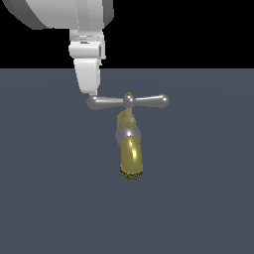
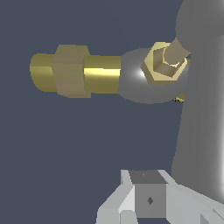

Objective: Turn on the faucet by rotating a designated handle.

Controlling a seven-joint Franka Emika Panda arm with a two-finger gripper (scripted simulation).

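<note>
The white, blocky robot gripper (image 1: 92, 92) comes down from above, its narrow tip meeting the bulbed end of the slim shiny silver crossbar handle (image 1: 128, 101) on the exterior view's left. In that view only one white finger (image 1: 88, 74) shows as a single tapered block, so how far the jaws stand apart cannot be told, nor whether they have hold of anything; the tip appears to touch the bulb, or to sit just above it.

In the wrist view the pale grey finger bases of the gripper (image 2: 148, 199) fill the near edge, and the handle (image 2: 199, 113) runs right beside them as a broad, blurred grey bar, very close to the camera.

Beyond the jaws, the bar's two arms lie level and join at a small central ball. Past that ball sits the small faucet with its shiny gold-brass curved spout (image 1: 131, 158), under a silver collar; the spout curves away below the handle, and its open mouth faces down toward the floor. The wrist view shows the faucet (image 2: 103, 74) with a brass hexagonal nut and a brass stem, farther from the jaws than the handle.

Farthest back lies the flat dark slate-blue floor (image 1: 208, 198).
</note>
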